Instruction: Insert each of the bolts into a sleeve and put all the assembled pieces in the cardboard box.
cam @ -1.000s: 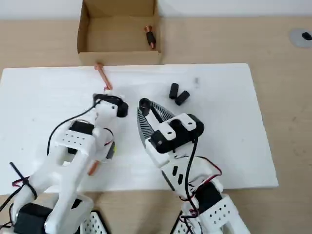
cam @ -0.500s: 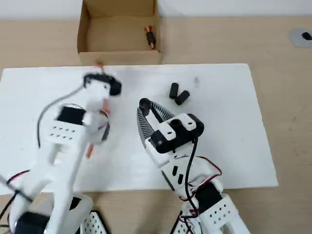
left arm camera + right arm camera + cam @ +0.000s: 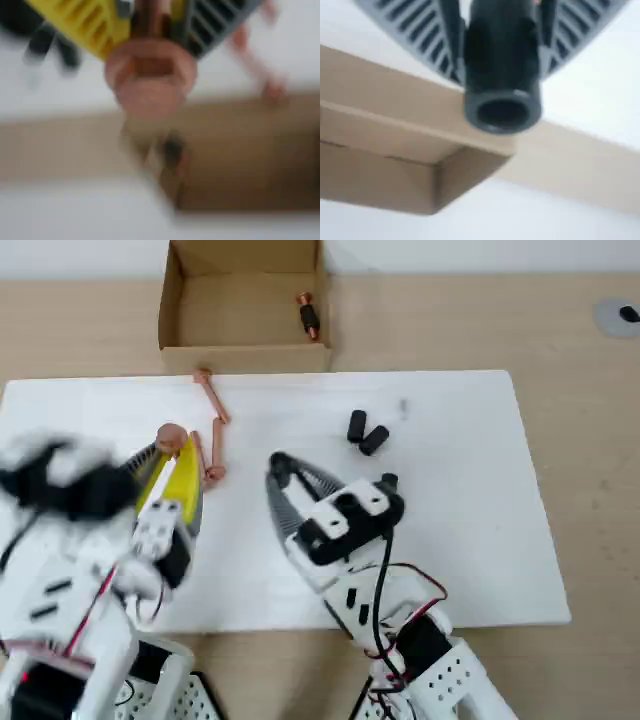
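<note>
My left gripper (image 3: 168,452) has swung back to middle left, closed on a bolt (image 3: 150,82); my right gripper (image 3: 282,472) grips a sleeve (image 3: 502,65), so I think joining comes next.

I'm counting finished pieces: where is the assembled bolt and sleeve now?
High view: the assembled piece lies inside the cardboard box, close to its wall on the picture's right, beyond the white board.

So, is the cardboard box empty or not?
Not empty: one assembled piece, a bolt in a black sleeve, lies inside the cardboard box.
</note>
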